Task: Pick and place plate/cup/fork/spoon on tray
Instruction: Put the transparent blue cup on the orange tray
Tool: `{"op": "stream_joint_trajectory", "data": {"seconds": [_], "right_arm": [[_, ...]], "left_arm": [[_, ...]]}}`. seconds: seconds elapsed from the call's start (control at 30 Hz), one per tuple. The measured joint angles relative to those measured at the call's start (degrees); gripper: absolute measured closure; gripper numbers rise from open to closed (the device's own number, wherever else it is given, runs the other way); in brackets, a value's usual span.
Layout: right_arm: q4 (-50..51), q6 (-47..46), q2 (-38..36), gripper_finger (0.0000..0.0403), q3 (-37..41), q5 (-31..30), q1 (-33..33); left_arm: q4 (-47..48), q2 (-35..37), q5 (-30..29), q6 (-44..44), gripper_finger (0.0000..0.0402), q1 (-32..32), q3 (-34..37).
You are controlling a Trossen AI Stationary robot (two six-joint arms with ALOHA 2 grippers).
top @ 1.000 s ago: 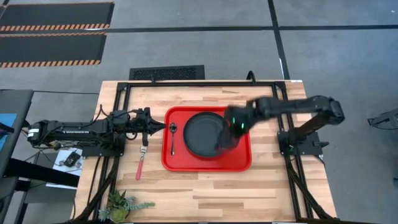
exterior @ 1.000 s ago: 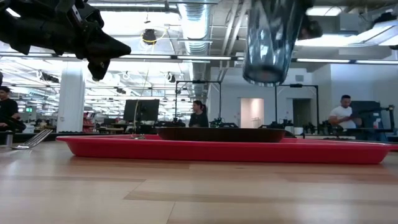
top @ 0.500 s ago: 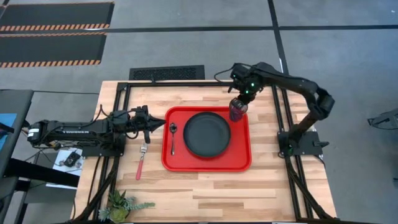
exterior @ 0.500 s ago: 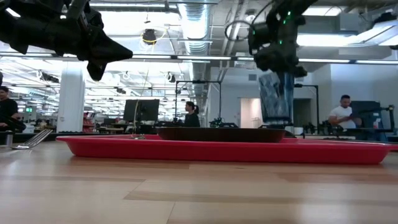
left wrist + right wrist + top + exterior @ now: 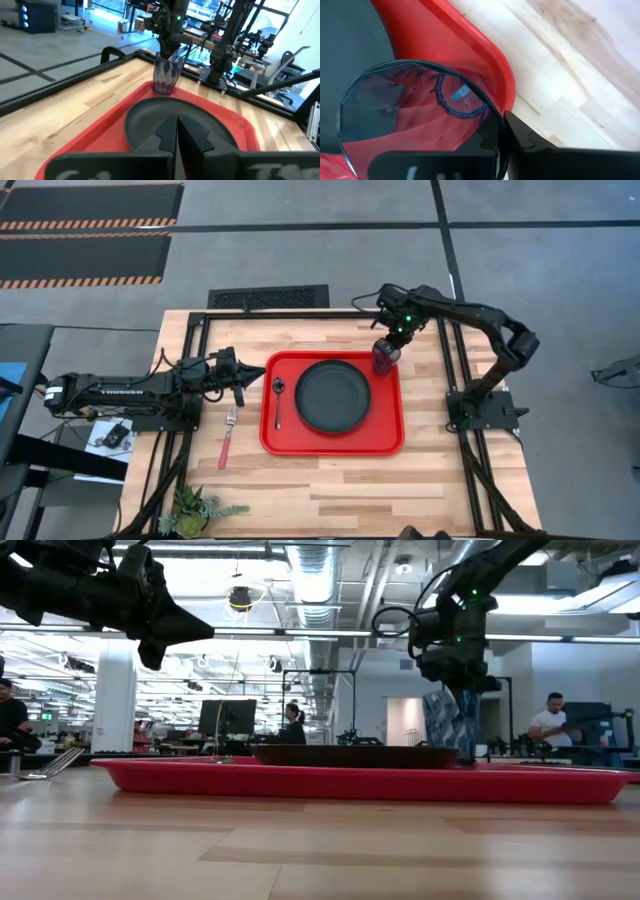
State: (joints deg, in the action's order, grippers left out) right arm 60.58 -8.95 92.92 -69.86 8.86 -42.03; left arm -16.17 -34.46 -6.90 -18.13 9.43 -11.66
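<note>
The red tray point(image 5: 385, 435) lies mid-table with the black plate point(image 5: 332, 396) on it and the dark spoon point(image 5: 278, 400) on its left part. The fork point(image 5: 227, 440) lies on the wood left of the tray. The see-through cup point(image 5: 384, 358) stands upright in the tray's far right corner, and my right gripper point(image 5: 389, 346) is shut on it from above. My left gripper point(image 5: 260, 371) is shut and empty, held level above the table by the tray's left edge, pointing at the plate point(image 5: 150, 117). My right gripper holds the cup by its rim point(image 5: 496, 119) on the side toward the table's right edge. One finger point(image 5: 485, 145) is inside the cup and one point(image 5: 522, 137) outside, pinching the wall. The fingers point down. The cup is upright, its base point(image 5: 162, 90) at the tray floor.
A small potted plant point(image 5: 195, 508) stands at the table's near left corner. Black frame rails point(image 5: 195, 330) run along the table's left, right and far sides. Bare wood lies near the tray's front edge. People sit in the room beyond in the low view point(image 5: 548, 730).
My right gripper has carried the cup from high above the plate's right side toward the table's far edge, then down into the tray's far right corner. The cup has stayed upright in the hold.
</note>
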Motion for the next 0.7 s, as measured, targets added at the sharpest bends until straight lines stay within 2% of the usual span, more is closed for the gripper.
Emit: {"op": "stream_joint_trajectory", "data": {"seconds": [0.7], "right_arm": [[-0.8,2.0,0.1,0.0376,1.7,-0.1,0.2]], "left_arm": [[0.0,0.0,-3.0,0.3,0.0401,0.0,0.0]]}}
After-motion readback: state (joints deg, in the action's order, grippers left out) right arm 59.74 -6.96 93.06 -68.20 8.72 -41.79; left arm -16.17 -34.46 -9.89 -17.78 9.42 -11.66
